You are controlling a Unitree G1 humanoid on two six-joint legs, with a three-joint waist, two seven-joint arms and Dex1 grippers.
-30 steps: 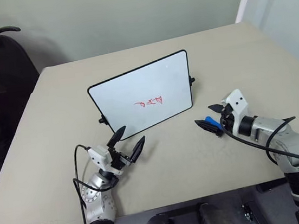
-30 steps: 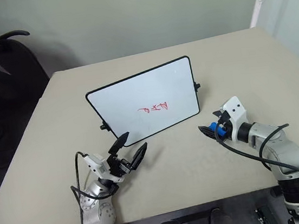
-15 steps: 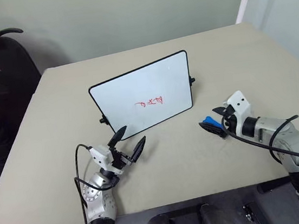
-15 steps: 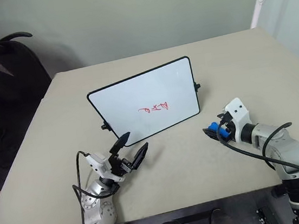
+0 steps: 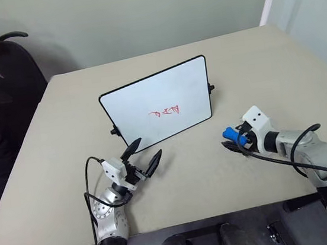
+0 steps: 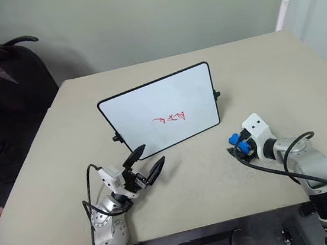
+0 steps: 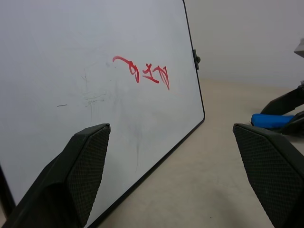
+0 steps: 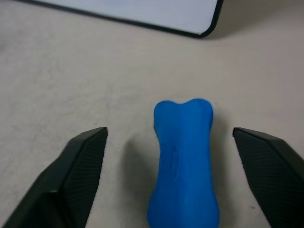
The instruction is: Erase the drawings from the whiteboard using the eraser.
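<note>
Two head views give you the same layout: the rectangular white whiteboard with its thin black frame [image 5: 160, 107] stands propped on the beige table [image 5: 246, 64], the thin red marker drawings [image 5: 164, 111] untouched on its face, while the left gripper [image 5: 142, 156] hangs spread and empty before the board's lower corner and the right gripper [image 5: 232, 141] sits low at the small bright blue eraser block [image 5: 230, 133]. Left wrist view: fingers wide, every red stroke intact, so no erasing is done. Right wrist view: eraser lying on the table between spread fingers, not pinched; you have the grasp and all wiping left.
</note>
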